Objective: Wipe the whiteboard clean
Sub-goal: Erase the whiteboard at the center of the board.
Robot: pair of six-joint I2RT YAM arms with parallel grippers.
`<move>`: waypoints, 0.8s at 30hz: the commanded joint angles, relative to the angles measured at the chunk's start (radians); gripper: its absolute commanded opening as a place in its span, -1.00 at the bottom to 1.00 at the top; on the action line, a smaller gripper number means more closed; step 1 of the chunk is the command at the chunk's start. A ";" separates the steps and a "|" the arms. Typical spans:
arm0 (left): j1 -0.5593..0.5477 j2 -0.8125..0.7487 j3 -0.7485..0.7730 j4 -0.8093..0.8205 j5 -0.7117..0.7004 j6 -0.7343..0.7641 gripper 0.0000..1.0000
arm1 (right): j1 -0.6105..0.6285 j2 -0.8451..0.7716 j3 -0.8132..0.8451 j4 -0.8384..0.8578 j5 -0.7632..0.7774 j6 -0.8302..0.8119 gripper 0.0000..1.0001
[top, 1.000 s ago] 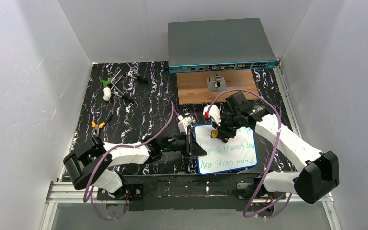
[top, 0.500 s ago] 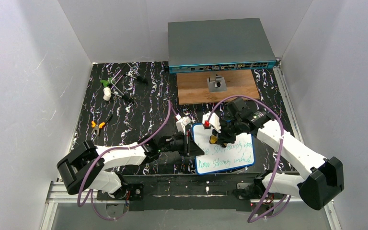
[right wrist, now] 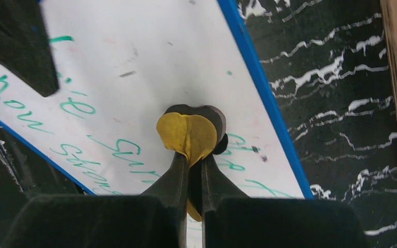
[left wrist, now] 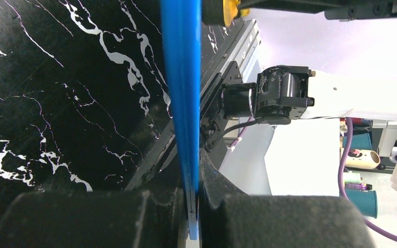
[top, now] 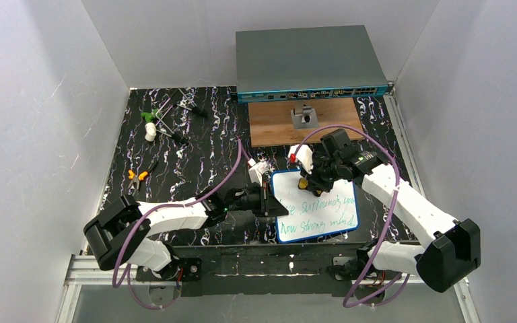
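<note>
The whiteboard (top: 323, 215), white with a thin blue rim, is held up above the near middle of the table with green handwriting on its lower half and a wiped upper part. My left gripper (top: 267, 202) is shut on its left rim; in the left wrist view the blue rim (left wrist: 182, 77) runs edge-on between the fingers. My right gripper (top: 304, 184) is shut on a yellow eraser pad (right wrist: 187, 133) and presses it on the board (right wrist: 134, 57) near its top edge, beside green letters.
A large grey box with ports (top: 308, 62) stands at the back. A wooden board (top: 330, 124) with a small metal block (top: 304, 118) lies before it. Orange pliers (top: 135, 177) and small tools with a white piece (top: 151, 130) lie at the left.
My right gripper with the eraser has swept over the board's upper part, left and back right. The board has shifted slightly in the left gripper's hold.
</note>
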 commanded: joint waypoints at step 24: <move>-0.017 -0.026 0.024 -0.048 0.052 0.105 -1.00 | -0.039 -0.047 -0.054 -0.057 -0.234 -0.151 -0.97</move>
